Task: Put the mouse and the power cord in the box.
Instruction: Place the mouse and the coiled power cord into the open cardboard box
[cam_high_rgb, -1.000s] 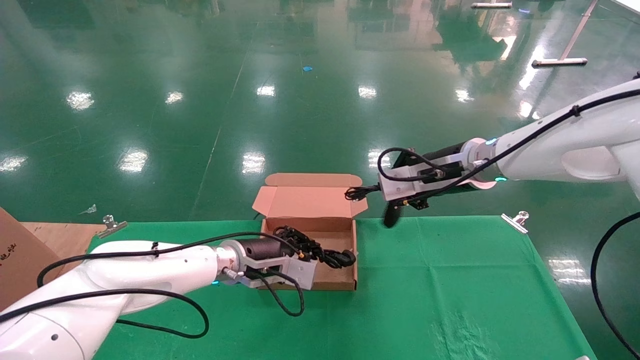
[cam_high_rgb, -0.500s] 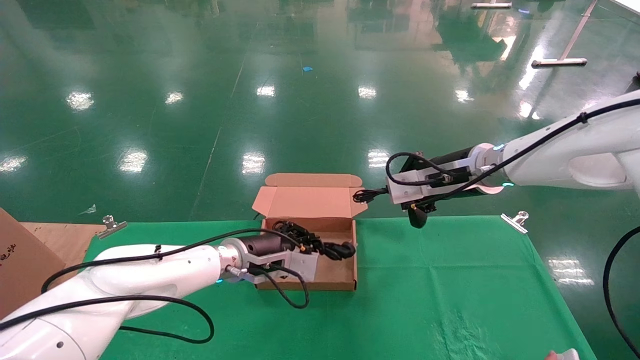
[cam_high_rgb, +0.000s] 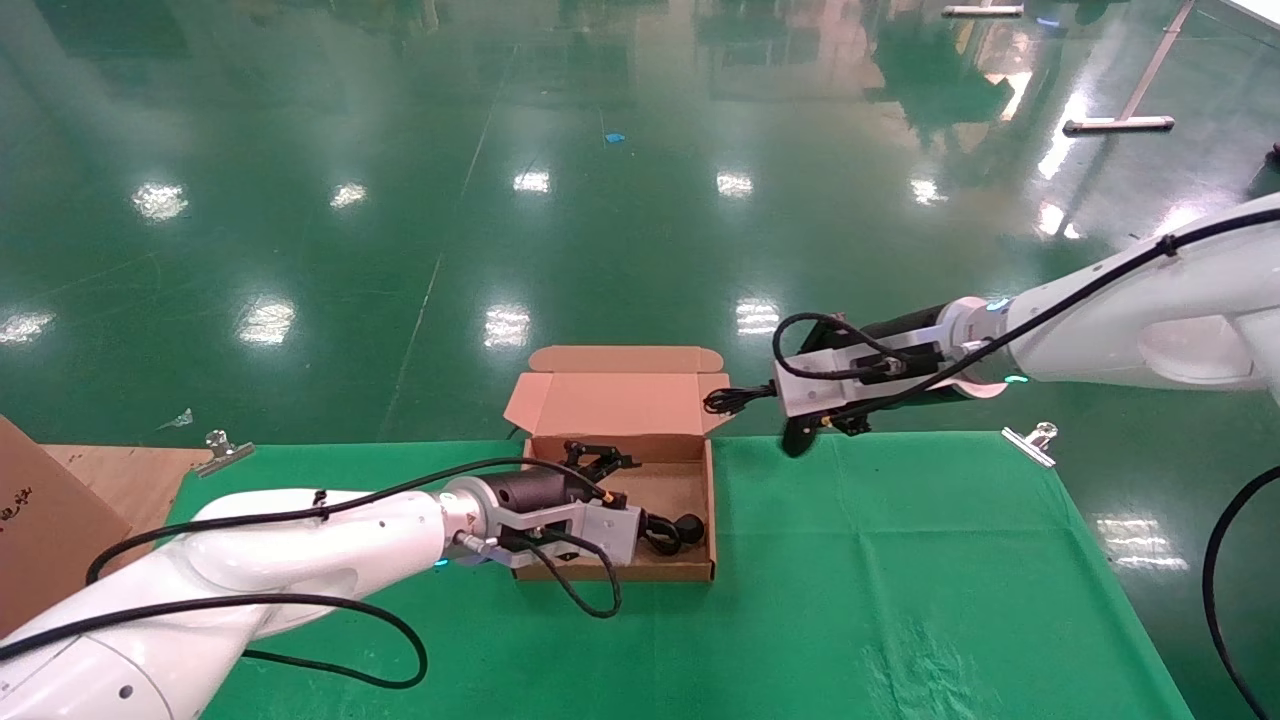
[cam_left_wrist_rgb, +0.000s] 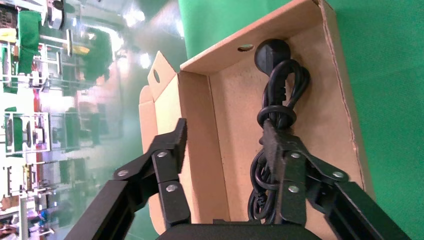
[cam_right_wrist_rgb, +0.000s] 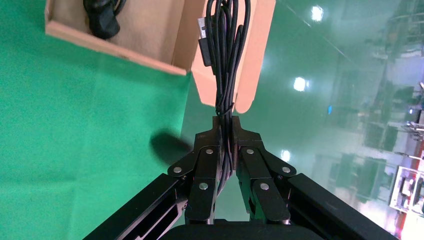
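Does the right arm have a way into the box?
Probably not. The box is open, but the left gripper sits inside over the power cord. The right gripper, shut on the mouse cable, hangs beside the lid.

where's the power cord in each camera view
Head view: the power cord lies coiled in the near right corner of the box.
Left wrist view: it lies on the box floor beside one finger of the open left gripper.
Right wrist view: only its plug shows, in the box corner beyond the right gripper, which grips the mouse's cable.
Shared landmark: the box.
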